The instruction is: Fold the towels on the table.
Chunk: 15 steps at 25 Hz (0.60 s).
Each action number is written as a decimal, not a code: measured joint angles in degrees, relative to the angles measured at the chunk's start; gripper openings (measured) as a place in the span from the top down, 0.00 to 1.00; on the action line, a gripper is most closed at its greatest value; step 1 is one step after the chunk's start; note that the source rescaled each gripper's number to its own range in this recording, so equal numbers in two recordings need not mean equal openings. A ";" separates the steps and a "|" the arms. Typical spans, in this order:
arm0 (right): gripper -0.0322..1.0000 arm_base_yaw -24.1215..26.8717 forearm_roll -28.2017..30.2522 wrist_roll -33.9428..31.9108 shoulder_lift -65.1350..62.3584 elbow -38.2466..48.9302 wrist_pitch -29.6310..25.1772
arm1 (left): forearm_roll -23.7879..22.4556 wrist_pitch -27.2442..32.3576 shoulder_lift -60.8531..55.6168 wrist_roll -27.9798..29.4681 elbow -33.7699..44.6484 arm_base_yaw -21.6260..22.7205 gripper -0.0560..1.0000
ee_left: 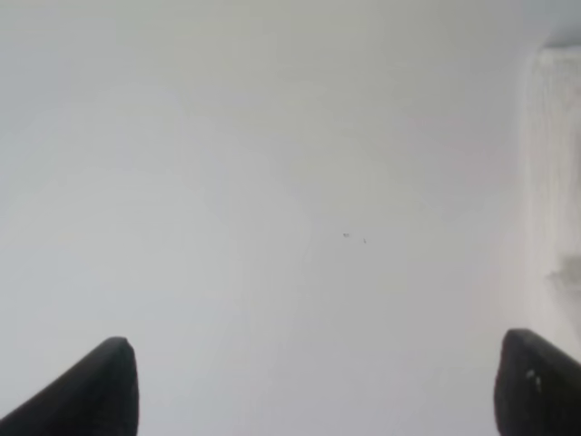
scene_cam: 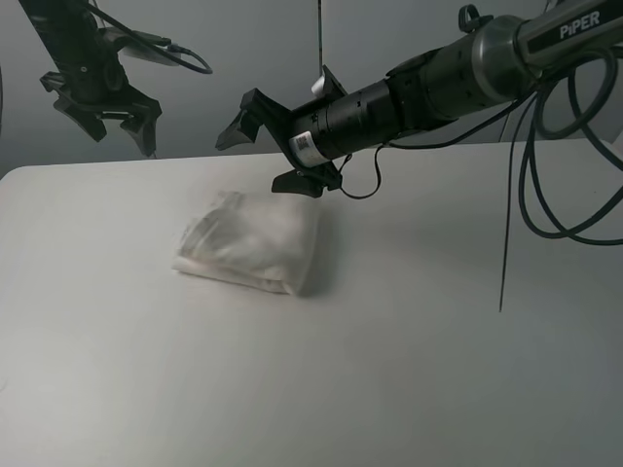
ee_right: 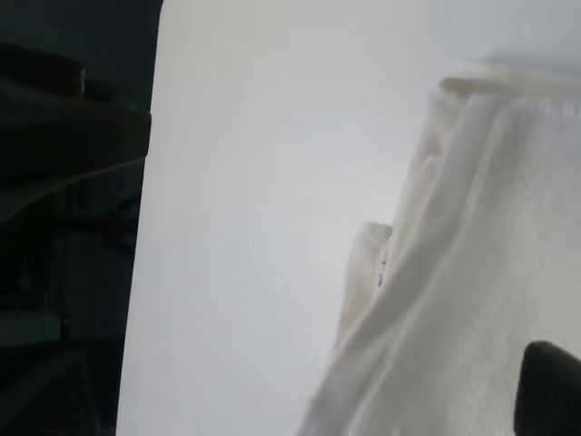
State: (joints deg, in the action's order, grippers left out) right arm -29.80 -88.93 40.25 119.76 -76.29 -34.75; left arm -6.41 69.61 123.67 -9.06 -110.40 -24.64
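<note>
1. The towel [scene_cam: 250,241] is seen lying folded into a thick, compact bundle on the table [scene_cam: 438,341], in the far half of the tabletop and somewhat left of its middle, well apart from the near edge and from both side edges

2. Soft creases are seen across the top of the bundle, and stacked layers are shown along its near edge, where a rounded fold faces the near right

3. The right gripper [scene_cam: 277,146] is held above the table just beyond the far right corner of the towel, with its jaws spread wide and nothing between them; the towel is not gripped

4. The lower finger of that gripper is seen close over the towel's far edge; whether it touches the cloth cannot be told

5. In the right wrist view the towel [ee_right: 463,272] is shown close up, with one layer draped over another, a small folded corner sticking out at its side, and bare tabletop [ee_right: 254,182] beside it

6. The left gripper [scene_cam: 107,107] is held high over the far left part of the table, clear of the towel, with its jaws parted and empty

7. In the left wrist view two dark fingertips [ee_left: 100,391] are seen far apart over bare tabletop, and an edge of the towel [ee_left: 554,182] is glimpsed at one side
</note>
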 joint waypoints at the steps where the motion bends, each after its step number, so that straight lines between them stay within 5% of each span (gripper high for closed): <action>1: 0.00 -0.11 -0.09 0.00 0.00 0.00 0.00 | -0.10 0.00 0.00 0.00 0.00 0.00 0.00; 8: 0.00 -0.18 2.63 3.29 -0.57 0.00 -2.21 | -0.34 0.08 -0.54 -0.14 0.00 0.00 0.00; 15: 0.00 2.30 21.94 -0.21 -9.56 0.00 -1.78 | -0.13 0.21 -7.84 -0.27 0.00 0.09 0.00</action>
State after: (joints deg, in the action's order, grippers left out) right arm -27.51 -66.98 40.04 110.20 -76.29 -36.52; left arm -6.54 69.81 115.82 -9.33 -110.40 -24.56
